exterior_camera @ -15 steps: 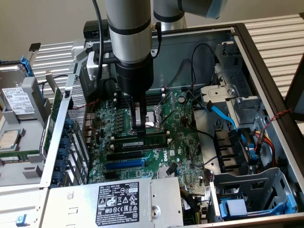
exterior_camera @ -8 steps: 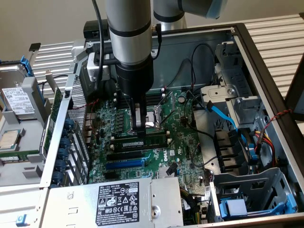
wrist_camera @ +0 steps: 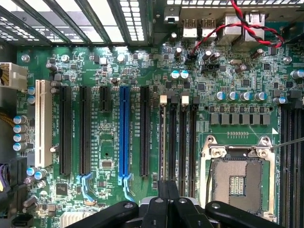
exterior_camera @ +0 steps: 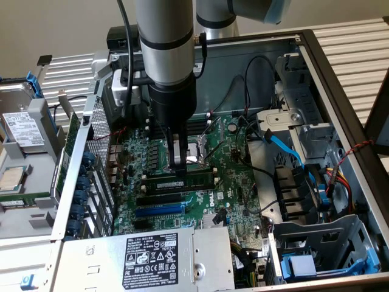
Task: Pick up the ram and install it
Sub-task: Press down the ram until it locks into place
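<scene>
The ram [exterior_camera: 197, 180] is a long green stick with black chips. It stands on edge in the memory slot nearest the black expansion slots, beside the CPU socket [exterior_camera: 197, 155]. In the wrist view the ram [wrist_camera: 163, 137] shows edge-on as a thin line in the outermost slot of the bank. My gripper [exterior_camera: 178, 172] comes straight down from the arm. Its fingers are shut together, and their tips rest on the ram's upper edge near its middle. The shut gripper [wrist_camera: 167, 186] hangs just over that slot.
A long blue expansion slot [exterior_camera: 159, 210] and black slots lie alongside the ram. The power supply [exterior_camera: 152, 258] borders the board at the front. A blue cable [exterior_camera: 285, 146] and a drive cage [exterior_camera: 328, 243] stand at the exterior view's right. Red wires [wrist_camera: 228, 28] cross near the rear ports.
</scene>
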You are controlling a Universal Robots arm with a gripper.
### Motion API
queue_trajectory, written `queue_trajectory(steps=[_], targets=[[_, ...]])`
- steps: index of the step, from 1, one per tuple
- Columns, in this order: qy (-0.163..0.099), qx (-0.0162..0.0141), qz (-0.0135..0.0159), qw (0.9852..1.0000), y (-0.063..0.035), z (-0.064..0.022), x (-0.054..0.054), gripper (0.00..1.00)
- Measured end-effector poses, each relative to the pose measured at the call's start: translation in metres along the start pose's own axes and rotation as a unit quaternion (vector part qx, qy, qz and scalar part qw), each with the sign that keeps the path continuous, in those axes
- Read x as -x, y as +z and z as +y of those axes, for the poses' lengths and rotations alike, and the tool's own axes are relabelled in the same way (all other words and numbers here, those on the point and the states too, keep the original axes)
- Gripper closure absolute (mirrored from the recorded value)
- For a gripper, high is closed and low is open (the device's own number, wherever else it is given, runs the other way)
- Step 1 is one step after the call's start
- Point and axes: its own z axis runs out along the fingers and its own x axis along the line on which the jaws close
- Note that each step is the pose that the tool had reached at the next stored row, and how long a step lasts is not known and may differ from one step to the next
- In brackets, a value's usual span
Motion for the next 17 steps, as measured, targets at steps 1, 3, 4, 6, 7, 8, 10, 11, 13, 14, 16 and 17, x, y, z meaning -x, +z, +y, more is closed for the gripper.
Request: queue_trajectory(steps=[1, 3, 4, 6, 7, 8, 10, 11, 13, 14, 16, 17], targets=[[0.000, 0.0001, -0.0003, 1.0000, 0.0002, 0.0000, 0.0000, 0.89], [0.000, 0.0003, -0.0009, 1.0000, 0.0004, -0.0001, -0.0003, 0.89], [0.000, 0.0007, -0.0009, 1.0000, 0.0004, -0.0001, -0.0009, 0.89], [0.000, 0.0013, -0.0011, 1.0000, 0.0005, -0.0002, -0.0027, 0.89], [0.000, 0.0014, -0.0012, 1.0000, 0.0005, -0.0002, -0.0033, 0.89], [0.000, 0.0015, -0.0016, 1.0000, 0.0005, -0.0002, -0.0035, 0.89], [0.000, 0.0017, -0.0049, 1.0000, 0.0004, -0.0001, -0.0039, 0.89], [0.000, 0.0018, -0.0068, 1.0000, 0.0004, -0.0002, -0.0040, 0.89], [0.000, 0.0019, -0.0091, 1.0000, 0.0005, -0.0002, -0.0049, 0.89], [0.000, 0.0021, -0.0099, 0.9999, 0.0005, -0.0002, -0.0053, 0.89], [0.000, 0.0025, -0.0116, 0.9999, 0.0005, -0.0002, -0.0059, 0.89], [0.000, 0.0026, -0.0126, 0.9999, 0.0005, -0.0002, -0.0063, 0.89]])
